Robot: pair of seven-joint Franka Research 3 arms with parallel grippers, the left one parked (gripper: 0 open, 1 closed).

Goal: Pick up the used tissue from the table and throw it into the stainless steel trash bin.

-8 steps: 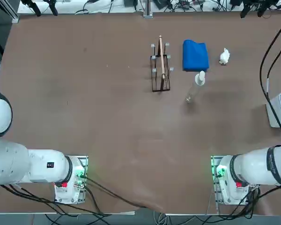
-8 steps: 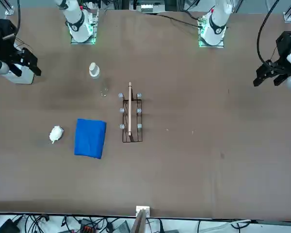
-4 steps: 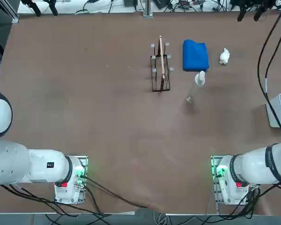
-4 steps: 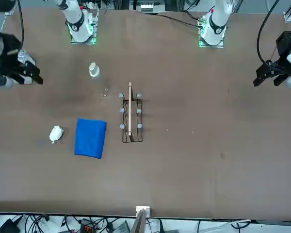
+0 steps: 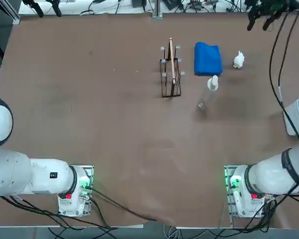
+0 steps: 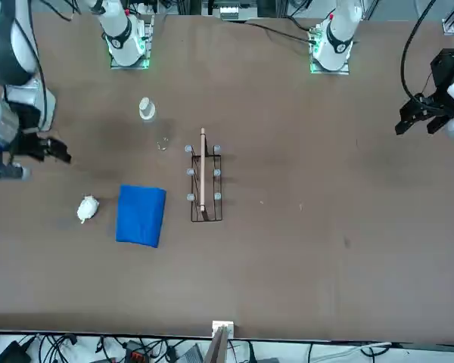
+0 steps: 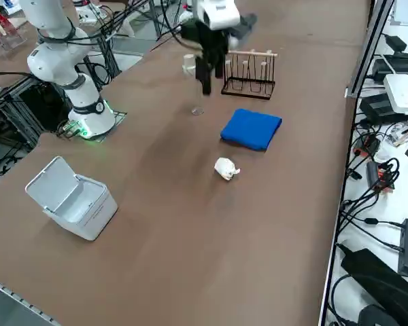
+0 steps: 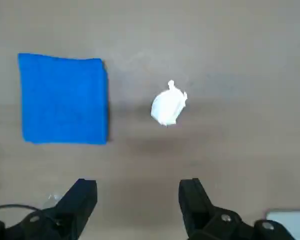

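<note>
The used tissue (image 5: 238, 60) (image 6: 87, 209) (image 7: 226, 168) (image 8: 168, 105) is a small crumpled white wad lying on the brown table (image 5: 114, 124), just beside the blue cloth (image 5: 208, 59) (image 8: 63, 98). My right gripper (image 5: 259, 17) (image 6: 38, 155) (image 7: 205, 76) (image 8: 139, 200) hangs open well above the table, short of the tissue, with nothing between its fingers. The stainless steel trash bin (image 5: 296, 117) (image 7: 71, 197) is a pale box with its lid raised, at the table's right edge.
A clear bottle with a white cap (image 5: 212, 84) (image 7: 189, 64) stands near the cloth. A wire rack (image 5: 170, 69) (image 6: 203, 185) (image 7: 250, 71) with a wooden top rail stands beyond it. Cables hang from the arm over the bin.
My right gripper has swung away from the bin side and travelled toward the far part of the table where the tissue lies. Tissue, cloth, bottle and rack have not moved.
</note>
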